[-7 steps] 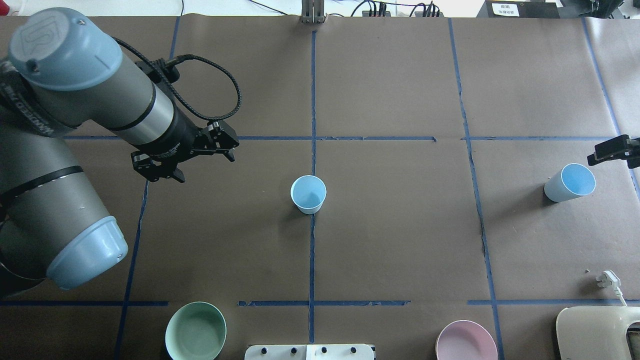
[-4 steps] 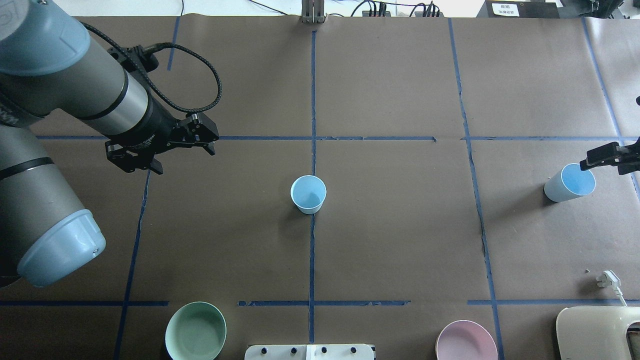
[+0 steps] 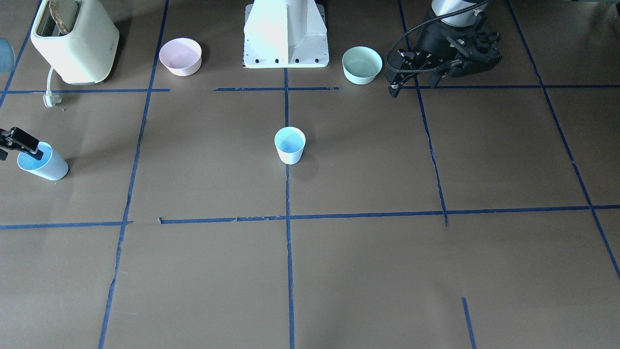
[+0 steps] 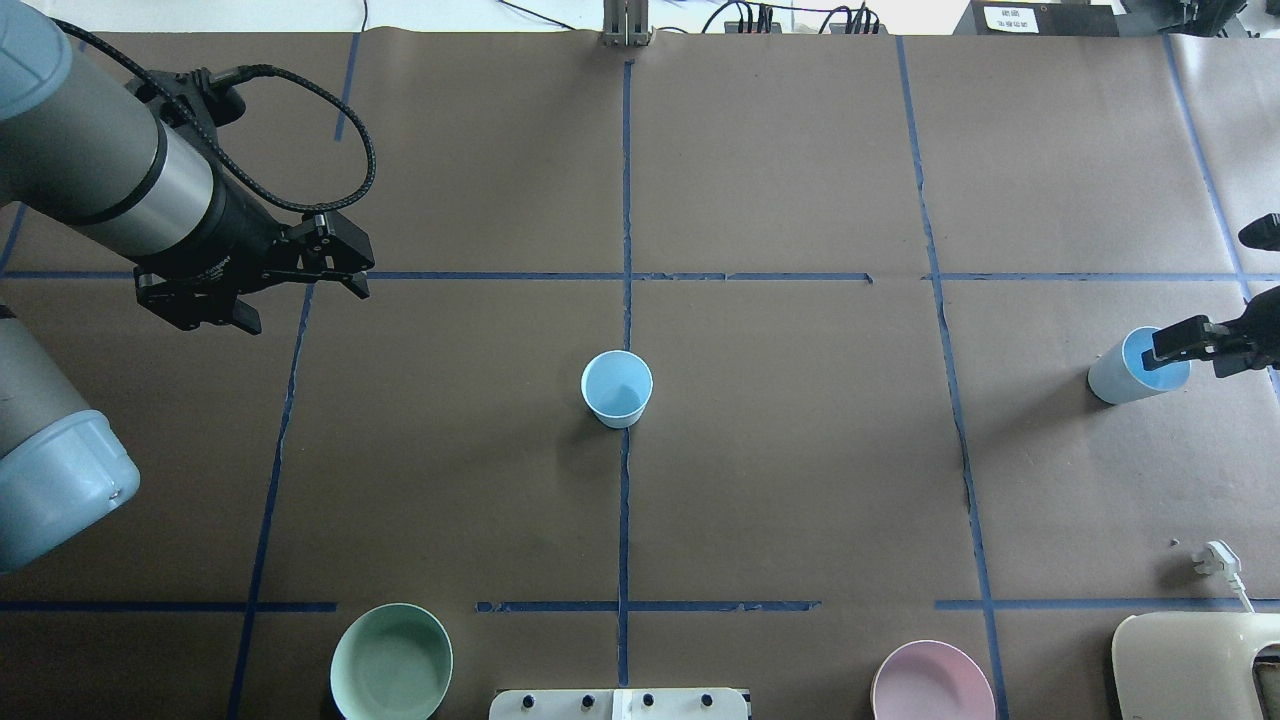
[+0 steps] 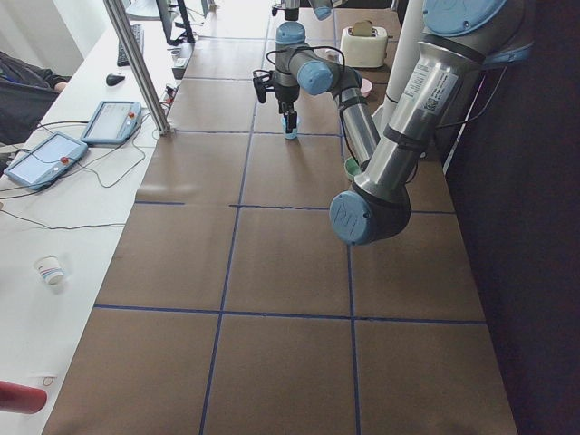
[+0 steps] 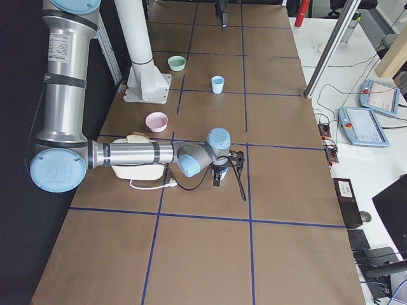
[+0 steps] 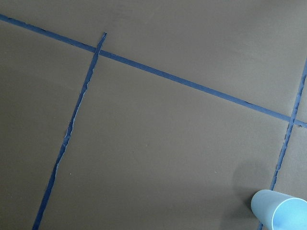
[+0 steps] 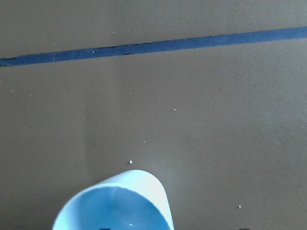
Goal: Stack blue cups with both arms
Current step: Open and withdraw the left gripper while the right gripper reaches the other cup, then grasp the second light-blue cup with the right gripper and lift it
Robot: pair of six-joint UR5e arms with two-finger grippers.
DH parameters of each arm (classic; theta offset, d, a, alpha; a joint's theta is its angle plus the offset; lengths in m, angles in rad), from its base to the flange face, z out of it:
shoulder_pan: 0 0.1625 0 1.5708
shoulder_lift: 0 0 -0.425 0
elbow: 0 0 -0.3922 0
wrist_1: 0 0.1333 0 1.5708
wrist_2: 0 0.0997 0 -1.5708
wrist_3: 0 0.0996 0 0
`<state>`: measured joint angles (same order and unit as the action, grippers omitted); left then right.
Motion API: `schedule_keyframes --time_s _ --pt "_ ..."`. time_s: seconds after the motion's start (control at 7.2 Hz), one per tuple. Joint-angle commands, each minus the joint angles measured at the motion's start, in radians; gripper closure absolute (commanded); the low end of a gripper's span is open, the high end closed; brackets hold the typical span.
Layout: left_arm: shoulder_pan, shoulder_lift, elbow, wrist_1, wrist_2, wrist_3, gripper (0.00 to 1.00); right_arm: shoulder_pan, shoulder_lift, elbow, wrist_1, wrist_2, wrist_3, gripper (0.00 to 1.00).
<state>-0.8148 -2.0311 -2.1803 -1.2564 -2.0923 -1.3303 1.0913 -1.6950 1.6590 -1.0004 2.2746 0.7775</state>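
I'm taking the centre blue cup (image 4: 617, 388) as my mark; it's sitting upright on a tape line. Well off to its right, the right gripper (image 4: 1210, 290) is hanging spread over the second cup (image 4: 1125, 378), one finger over the mouth and gripping nothing yet, probably lining up to pinch the wall. Far to its left, the left gripper (image 4: 300, 303) is waiting, open and empty. Brown paper with blue tape is covering the table (image 4: 800, 150), and tablets (image 5: 45, 159) are lying on a side bench.

The left arm (image 4: 120, 190) is grey metal with light blue caps (image 4: 60, 490). A black braided cable (image 4: 371, 165) runs along it.
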Motion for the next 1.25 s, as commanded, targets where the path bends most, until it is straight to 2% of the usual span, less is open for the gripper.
schedule_keyframes --time_s 0.0,0.14,0.28,0.56,0.69,0.83,1.11 --pt "-0.004 0.035 -0.009 0.000 0.000 0.003 0.00 -0.002 0.000 -0.007 -0.006 -0.026 0.000 0.79" --pt "-0.004 0.067 -0.036 0.000 0.000 0.025 0.00 -0.005 0.000 -0.016 -0.006 -0.027 -0.001 0.94" --pt "-0.007 0.089 -0.054 0.002 0.000 0.049 0.00 -0.008 0.004 -0.015 -0.006 -0.026 -0.001 1.00" --pt "-0.020 0.110 -0.059 0.002 0.000 0.056 0.00 -0.002 0.009 0.057 -0.007 0.025 0.002 1.00" --pt "-0.026 0.129 -0.068 0.002 0.000 0.078 0.00 0.034 0.015 0.089 -0.009 0.079 0.008 1.00" --pt "-0.050 0.168 -0.072 0.002 0.000 0.142 0.00 0.039 0.024 0.126 -0.009 0.103 0.055 1.00" --pt "-0.145 0.288 -0.064 0.002 -0.003 0.430 0.00 0.018 0.156 0.169 -0.010 0.124 0.291 1.00"
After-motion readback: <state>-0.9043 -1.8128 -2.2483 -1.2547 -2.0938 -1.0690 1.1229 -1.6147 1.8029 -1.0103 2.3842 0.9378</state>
